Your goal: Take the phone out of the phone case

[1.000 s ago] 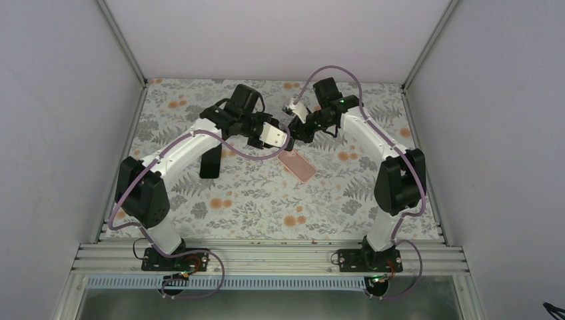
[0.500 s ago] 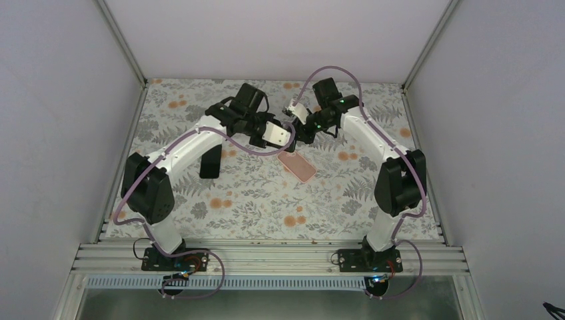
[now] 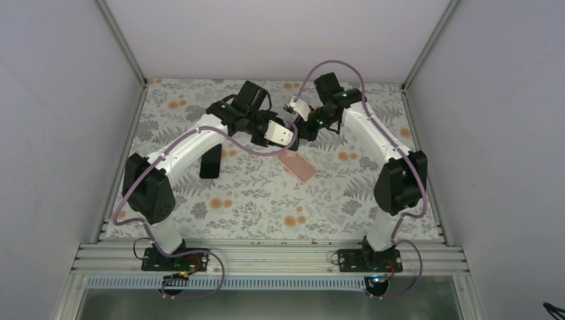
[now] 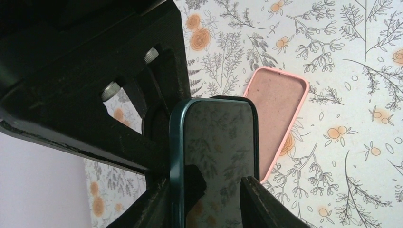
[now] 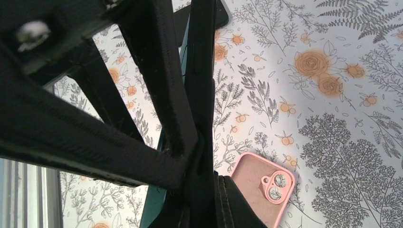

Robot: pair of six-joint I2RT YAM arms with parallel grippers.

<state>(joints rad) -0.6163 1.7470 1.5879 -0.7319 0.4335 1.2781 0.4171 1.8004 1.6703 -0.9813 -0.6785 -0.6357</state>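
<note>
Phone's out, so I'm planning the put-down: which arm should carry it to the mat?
Left, probably. Its wrist view shows the phone seated between the left gripper's fingers, above the empty pink case. Whether the right gripper really grips it is hidden in its crowded view.

1 high overhead view; 2 close wrist views share the case (image 4: 280,118).

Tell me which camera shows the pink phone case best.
Left wrist: the pink silicone phone case appears large with its hollow inside visibly empty, only one side hidden behind the teal-edged phone. Right wrist shows its camera-cutout end, cropped at the frame's edge. Top external shows its whole outline but small.
</note>
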